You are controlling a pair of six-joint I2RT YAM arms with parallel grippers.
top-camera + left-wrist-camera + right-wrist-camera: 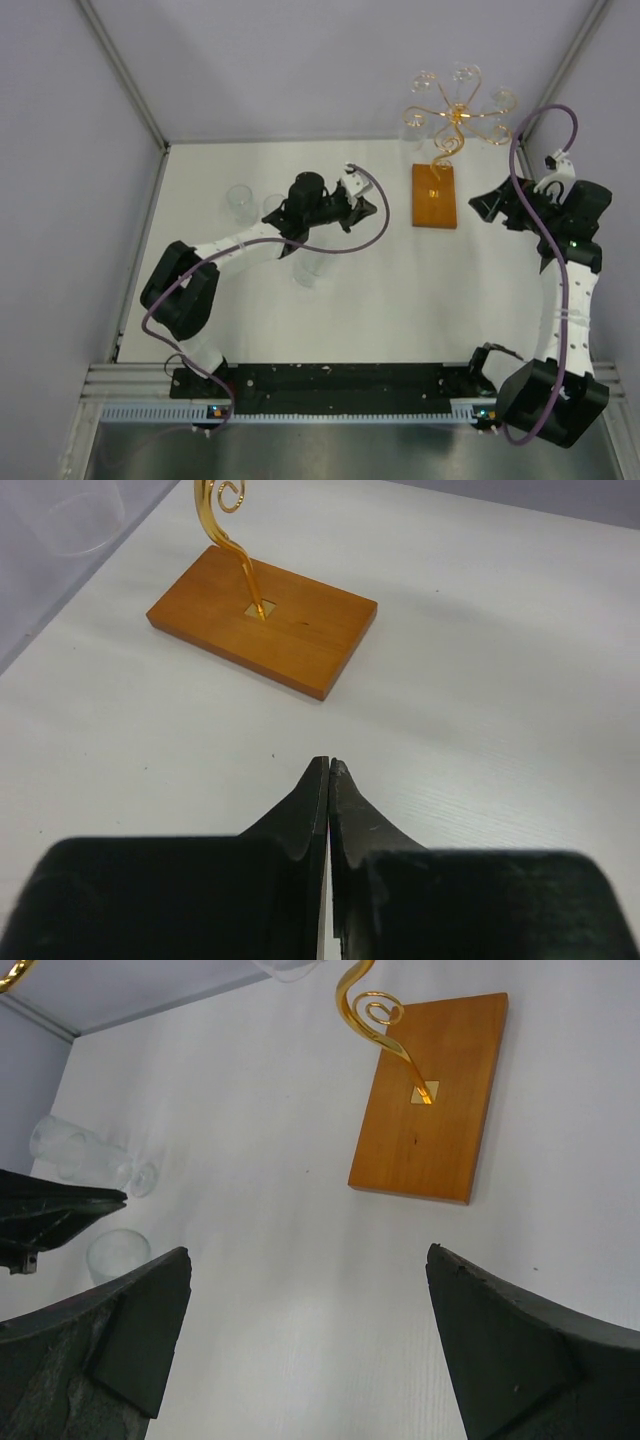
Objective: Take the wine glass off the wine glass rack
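The wine glass rack (458,115) is a gold wire stand on an orange-brown wooden base (434,196) at the back of the table. Clear wine glasses hang from its scroll arms, one (503,100) on the left side. My left gripper (368,208) is shut and empty, just left of the base; its wrist view shows the base (262,620) ahead of the closed tips (329,765). My right gripper (485,208) is open and empty, just right of the base; its wrist view shows the base (430,1100) and gold stem (375,1010) beyond it.
Clear glasses stand on the table at the left (240,200), (272,207), and one (305,270) sits under my left arm. The right wrist view shows two of them (85,1150), (118,1253). Grey walls close in the back and sides.
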